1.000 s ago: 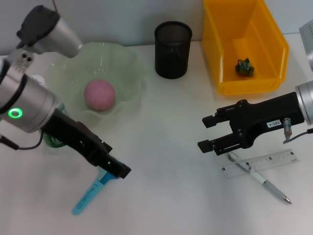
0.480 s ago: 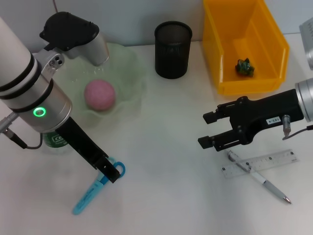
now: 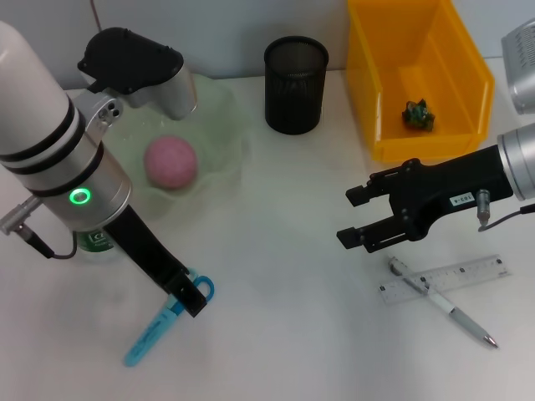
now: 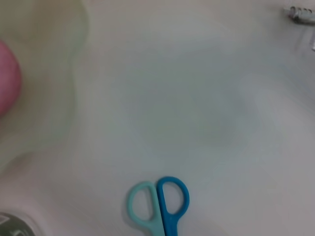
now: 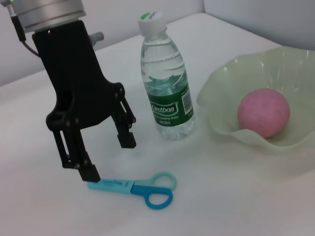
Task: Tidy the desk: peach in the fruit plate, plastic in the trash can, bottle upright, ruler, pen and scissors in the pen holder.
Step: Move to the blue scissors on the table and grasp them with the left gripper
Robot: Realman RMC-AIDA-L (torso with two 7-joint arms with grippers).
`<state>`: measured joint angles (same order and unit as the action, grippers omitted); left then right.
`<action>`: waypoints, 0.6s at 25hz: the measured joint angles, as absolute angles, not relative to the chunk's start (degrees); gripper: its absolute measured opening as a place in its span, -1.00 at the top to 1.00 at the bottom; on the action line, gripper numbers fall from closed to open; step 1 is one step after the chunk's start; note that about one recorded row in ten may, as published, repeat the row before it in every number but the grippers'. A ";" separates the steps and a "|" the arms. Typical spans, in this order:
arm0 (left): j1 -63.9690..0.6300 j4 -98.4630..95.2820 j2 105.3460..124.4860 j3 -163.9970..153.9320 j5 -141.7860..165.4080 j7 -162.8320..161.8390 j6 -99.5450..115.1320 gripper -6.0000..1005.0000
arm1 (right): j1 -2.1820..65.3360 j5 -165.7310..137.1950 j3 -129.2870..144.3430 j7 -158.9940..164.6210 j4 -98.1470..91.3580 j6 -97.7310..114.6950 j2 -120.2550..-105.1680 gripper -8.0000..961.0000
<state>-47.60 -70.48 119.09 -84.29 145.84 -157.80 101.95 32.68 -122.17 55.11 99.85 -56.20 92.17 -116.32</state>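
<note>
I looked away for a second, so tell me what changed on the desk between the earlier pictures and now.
The left gripper swung upright and now hangs open over the scissors, gripping nothing. The right gripper drifted slightly, open. Scissors, peach, pen and ruler stayed put.

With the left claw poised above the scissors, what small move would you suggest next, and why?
Probably lower the left claw slightly and close on the scissors. Its fingers are open, one tip at the handles. The scissors lie flat on the table, not yet gripped, and belong in the pen holder.
</note>
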 joint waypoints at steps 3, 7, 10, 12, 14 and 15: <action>-48.06 -69.91 119.09 -84.29 146.07 -158.11 101.31 -0.63 | 33.25 -122.76 55.10 100.15 -55.80 92.08 -116.22 -0.46; -48.57 -69.49 119.09 -84.73 147.73 -158.18 100.55 -0.60 | 33.67 -122.83 55.13 100.08 -55.73 91.60 -116.18 -0.46; -48.65 -69.58 119.12 -85.48 148.21 -158.24 100.61 -0.59 | 33.94 -122.83 55.17 100.03 -55.59 91.44 -116.18 -0.45; -48.63 -69.57 119.14 -86.79 148.36 -158.25 100.67 -0.58 | 33.97 -122.83 55.15 100.02 -55.58 91.38 -116.18 -0.45; -48.47 -69.45 119.15 -87.65 148.55 -158.25 100.47 -0.58 | 33.98 -122.83 55.15 100.01 -55.56 91.34 -116.19 -0.45; -48.34 -69.32 119.16 -88.38 148.64 -158.27 100.23 -0.58 | 33.99 -122.83 55.16 100.00 -55.54 91.33 -116.19 -0.45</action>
<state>-48.34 -69.32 119.16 -88.38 148.64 -158.27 100.23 33.99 -122.83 55.16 100.00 -55.54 91.33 -116.19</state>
